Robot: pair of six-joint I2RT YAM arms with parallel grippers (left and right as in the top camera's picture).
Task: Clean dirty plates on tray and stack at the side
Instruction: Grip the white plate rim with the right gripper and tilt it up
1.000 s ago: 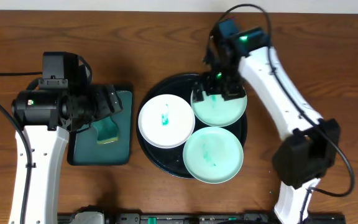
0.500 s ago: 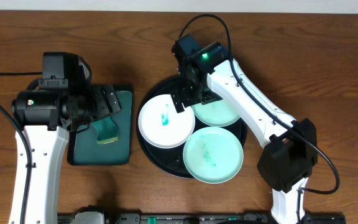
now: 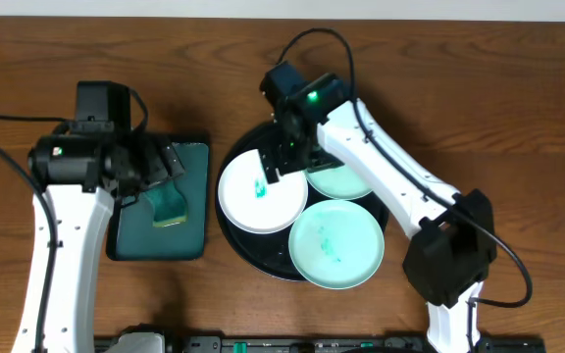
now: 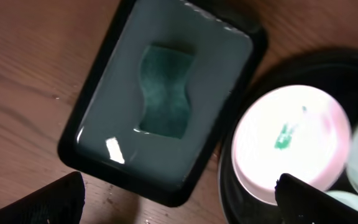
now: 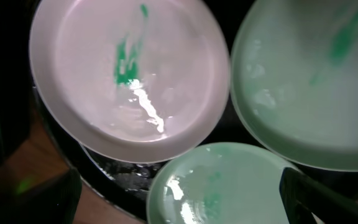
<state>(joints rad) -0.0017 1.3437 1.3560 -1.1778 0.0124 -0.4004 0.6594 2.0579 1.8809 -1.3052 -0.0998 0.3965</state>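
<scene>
Three plates (image 3: 248, 204), one white, two mint, on one tray (image 3: 246, 257); left tool (image 3: 170, 162), right tool (image 3: 282, 162) wide open, empty.

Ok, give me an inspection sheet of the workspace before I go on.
Surface: brown wooden table.
Job's things: white plate and two mint plates, all smeared teal, side by side on the black tray; none stacked.
Clutter: sponge in a small tray, left of the black tray.
Grippers: left gripper open, empty, over the small tray; right gripper open, empty, over the white plate.
Cables: black cables run along both arms.
Surroundings: dark rail at the near edge.
</scene>
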